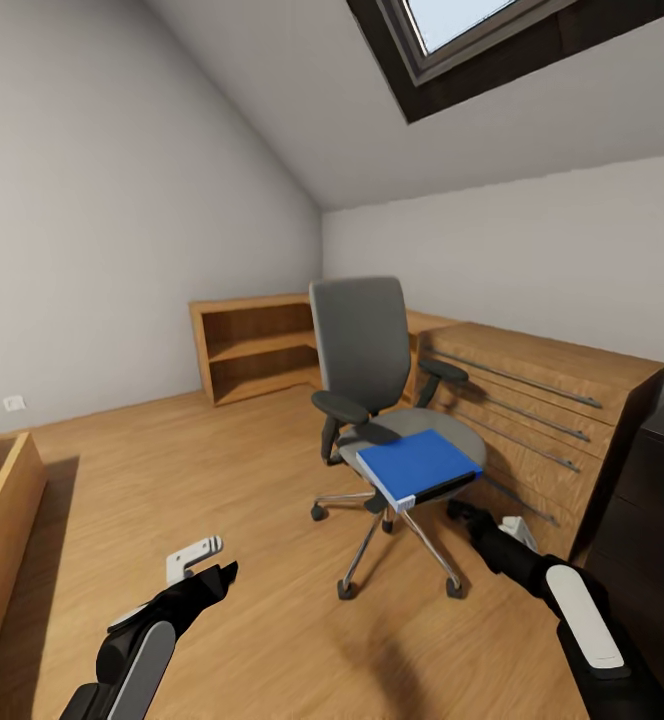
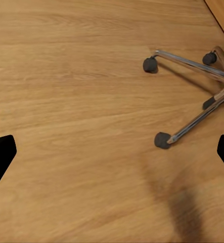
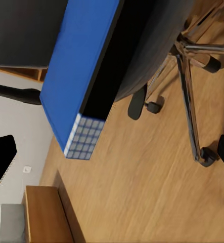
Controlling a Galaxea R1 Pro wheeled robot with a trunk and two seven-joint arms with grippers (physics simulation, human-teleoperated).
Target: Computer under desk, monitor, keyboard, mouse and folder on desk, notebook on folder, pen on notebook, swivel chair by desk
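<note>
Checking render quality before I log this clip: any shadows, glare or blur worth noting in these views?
Head view: even daylight, skylight bright but not glaring, soft shadow under the swivel chair. Left wrist view: sharp, a dark smear of shadow on the floor. Right wrist view: the folder looms close, slightly soft.

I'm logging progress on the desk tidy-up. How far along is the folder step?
Not yet done: the blue folder lies on the swivel chair seat, overhanging its front edge. In hand: the right gripper is open near that edge, gripping nothing. Left: lifting it onto the black desk.
</note>
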